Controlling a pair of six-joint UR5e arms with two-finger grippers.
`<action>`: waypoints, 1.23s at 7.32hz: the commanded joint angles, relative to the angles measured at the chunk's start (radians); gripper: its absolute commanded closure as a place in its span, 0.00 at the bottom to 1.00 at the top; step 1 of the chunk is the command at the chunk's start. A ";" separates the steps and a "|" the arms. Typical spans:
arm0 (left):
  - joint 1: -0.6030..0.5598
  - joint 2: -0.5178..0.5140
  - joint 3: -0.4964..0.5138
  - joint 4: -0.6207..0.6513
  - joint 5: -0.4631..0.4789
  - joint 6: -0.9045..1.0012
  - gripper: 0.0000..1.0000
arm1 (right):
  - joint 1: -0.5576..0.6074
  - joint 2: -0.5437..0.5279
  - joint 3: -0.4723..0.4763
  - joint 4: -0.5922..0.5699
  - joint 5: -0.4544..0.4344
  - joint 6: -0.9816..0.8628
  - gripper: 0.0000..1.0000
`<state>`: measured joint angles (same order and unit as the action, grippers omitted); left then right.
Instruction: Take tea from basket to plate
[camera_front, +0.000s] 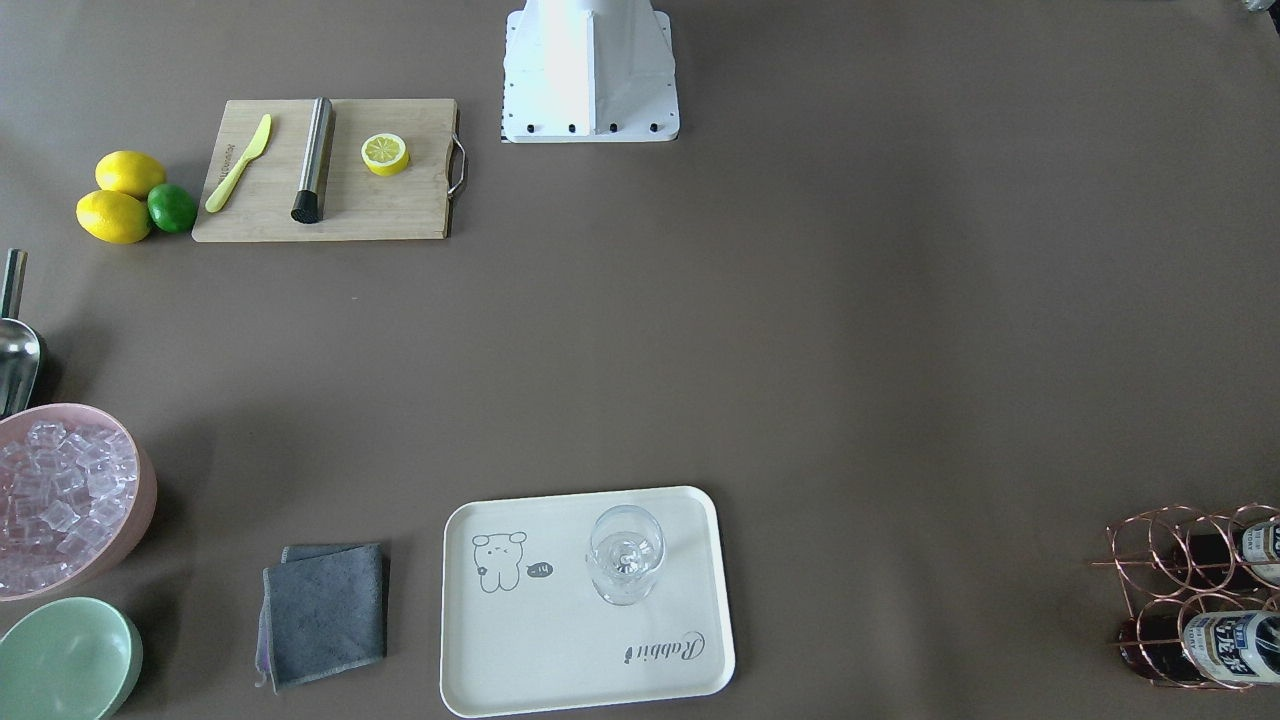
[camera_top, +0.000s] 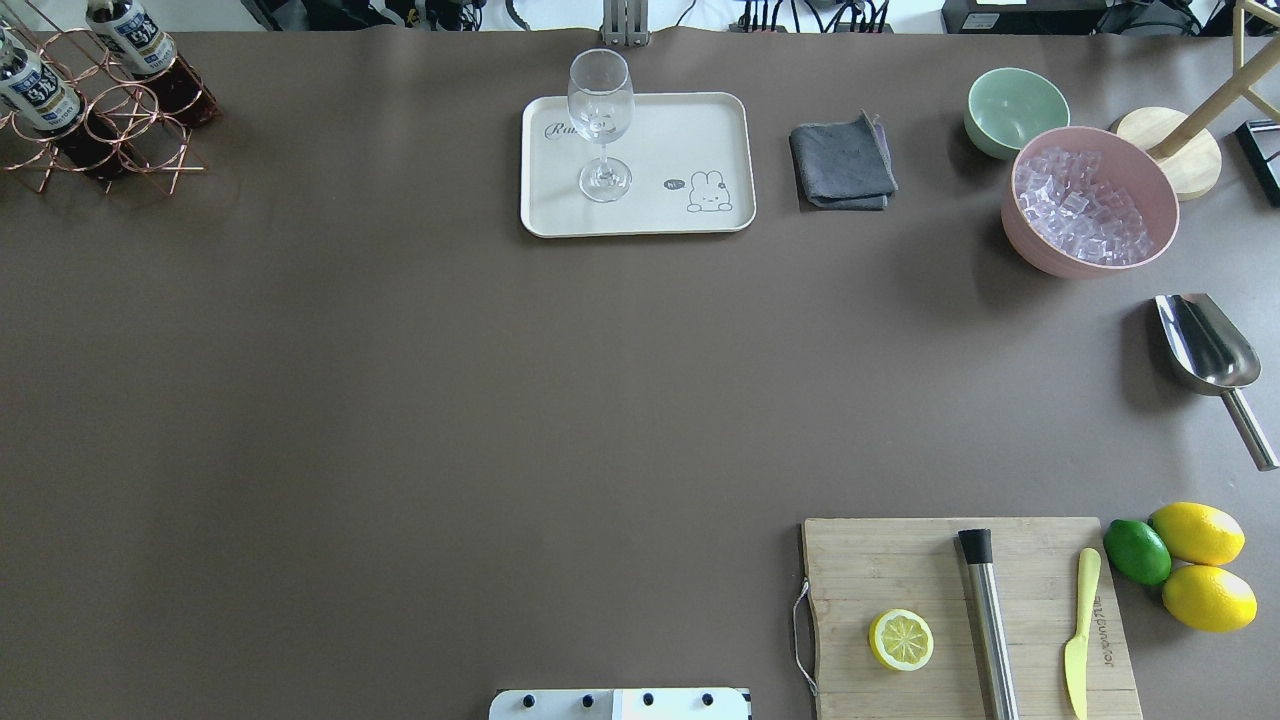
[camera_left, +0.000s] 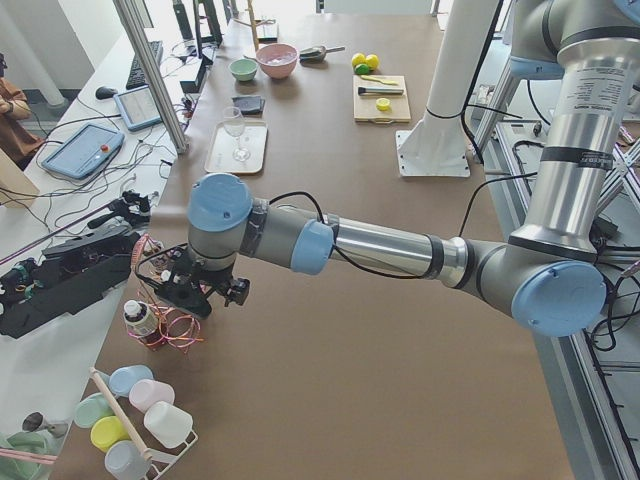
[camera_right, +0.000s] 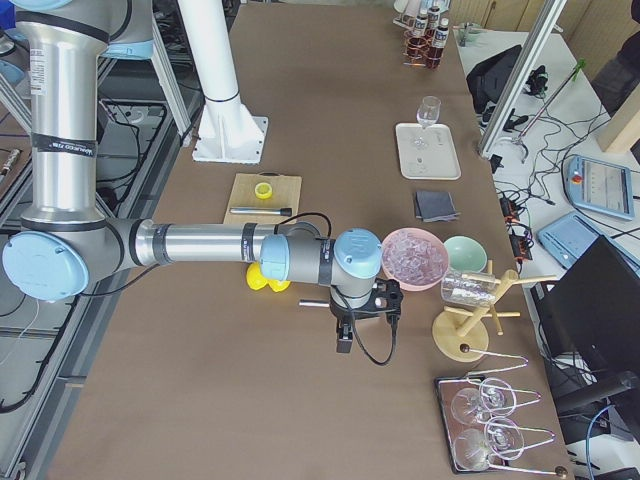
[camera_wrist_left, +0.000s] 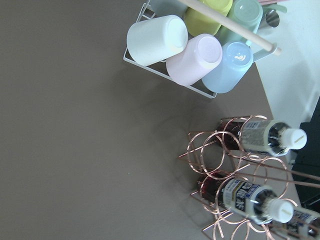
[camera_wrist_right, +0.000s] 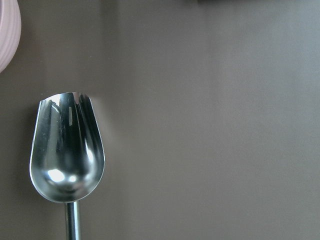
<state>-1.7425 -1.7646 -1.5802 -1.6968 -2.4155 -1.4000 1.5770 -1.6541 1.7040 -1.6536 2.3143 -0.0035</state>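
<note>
Tea (camera_wrist_left: 260, 136) lying in 1 ring of the basket (camera_wrist_left: 204, 159), plate (camera_top: 680, 130) well apart on the tabletop (camera_top: 400, 400), left pincer (camera_left: 205, 297) near the basket, right pincer (camera_right: 366, 322) near the scoop (camera_wrist_right: 67, 150), both pincers open

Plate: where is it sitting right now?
In the overhead view the plate lies at the table's far edge near centre, a wine glass standing on it, grey cloth to its right.

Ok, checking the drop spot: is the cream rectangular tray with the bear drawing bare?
No, a clear stemmed wine glass stands upright on the cream tray.
</note>
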 joint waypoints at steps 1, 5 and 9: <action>0.014 -0.088 0.102 -0.152 0.072 -0.235 0.03 | 0.000 0.026 0.023 0.000 0.033 -0.007 0.00; 0.092 -0.187 0.253 -0.313 0.147 -0.444 0.03 | -0.064 0.098 0.114 0.002 0.172 -0.006 0.00; 0.146 -0.277 0.293 -0.316 0.150 -0.522 0.03 | -0.225 0.163 0.076 0.425 0.191 0.002 0.00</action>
<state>-1.6146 -2.0135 -1.2989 -2.0116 -2.2667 -1.8885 1.4281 -1.5013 1.8240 -1.4690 2.5025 -0.0052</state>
